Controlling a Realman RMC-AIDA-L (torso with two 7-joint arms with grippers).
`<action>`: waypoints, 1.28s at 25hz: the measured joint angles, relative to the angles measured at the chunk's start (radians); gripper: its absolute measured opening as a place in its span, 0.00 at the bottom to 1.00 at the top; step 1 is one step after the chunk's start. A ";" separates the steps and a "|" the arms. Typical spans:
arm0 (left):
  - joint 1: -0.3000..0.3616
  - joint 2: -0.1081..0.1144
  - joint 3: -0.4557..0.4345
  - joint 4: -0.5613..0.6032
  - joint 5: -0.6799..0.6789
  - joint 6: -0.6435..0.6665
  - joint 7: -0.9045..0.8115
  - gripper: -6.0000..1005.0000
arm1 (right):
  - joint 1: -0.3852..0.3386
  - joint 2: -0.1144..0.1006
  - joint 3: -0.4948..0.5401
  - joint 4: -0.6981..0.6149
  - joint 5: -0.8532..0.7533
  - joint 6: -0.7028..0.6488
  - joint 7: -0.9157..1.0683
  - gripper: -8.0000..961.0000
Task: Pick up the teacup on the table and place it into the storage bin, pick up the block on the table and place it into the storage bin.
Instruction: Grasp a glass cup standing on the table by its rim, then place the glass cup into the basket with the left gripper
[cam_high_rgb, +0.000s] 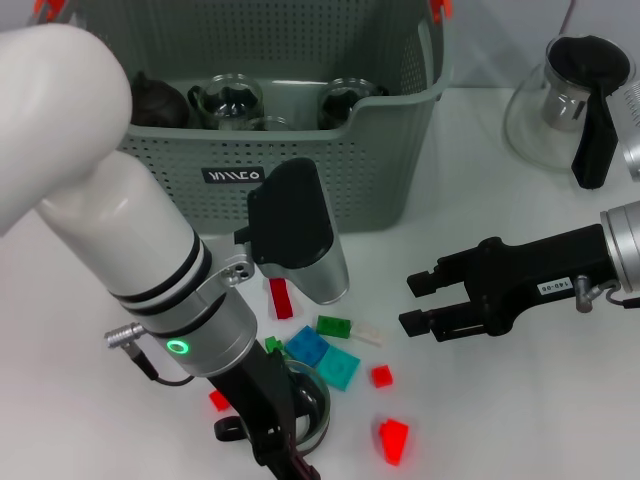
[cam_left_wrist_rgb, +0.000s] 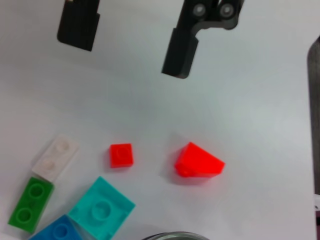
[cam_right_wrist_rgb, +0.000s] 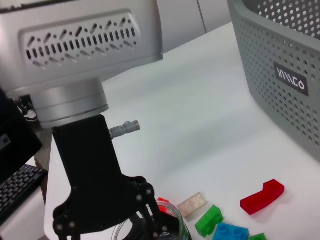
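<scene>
Head view: the left gripper (cam_high_rgb: 268, 428) is reaching down at the near side of the table (cam_high_rgb: 520, 420), pressed against the glass teacup (cam_high_rgb: 308, 402), which is standing on the tabletop among scattered blocks. So the first step, picking up the teacup, is under way. Whether the left gripper is already clamping the cup cannot be told, since the arm is covering the contact. The storage bin (cam_high_rgb: 330, 180) is sitting at the far side of the table, already holding glassware. The right gripper (cam_high_rgb: 408, 302) is hovering toward the right side, its fingers spread and holding nothing. The next move is likely calling for a sure grip on the cup, a lift clear of the blocks, then a carry over the bin's near wall.

Left wrist view: the camera is looking down on a red wedge block (cam_left_wrist_rgb: 199, 162), a small red block (cam_left_wrist_rgb: 121, 155), a white block (cam_left_wrist_rgb: 55, 157), a green block (cam_left_wrist_rgb: 31, 207) and a teal block (cam_left_wrist_rgb: 101, 212). The right gripper (cam_left_wrist_rgb: 125, 57) is hanging beyond them, parted. Only a sliver of the teacup's rim (cam_left_wrist_rgb: 170, 235) is showing, and this arm's own fingers are out of frame.

Right wrist view: the left gripper (cam_right_wrist_rgb: 137, 220) is filling the foreground, with the teacup (cam_right_wrist_rgb: 175, 227) mostly cut off beneath it. The storage bin (cam_right_wrist_rgb: 280, 75) is showing its perforated outer wall and part of its inside.
</scene>
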 joint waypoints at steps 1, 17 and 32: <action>-0.001 0.000 0.000 -0.006 0.002 -0.007 0.000 0.74 | 0.000 0.000 0.001 0.000 0.000 0.000 0.000 0.63; -0.019 0.004 0.007 -0.057 0.024 -0.069 -0.010 0.68 | 0.001 -0.011 0.016 -0.005 0.002 0.010 0.002 0.63; -0.036 0.004 -0.002 -0.042 0.017 -0.013 -0.024 0.06 | 0.001 -0.011 0.017 -0.004 0.003 0.018 -0.005 0.63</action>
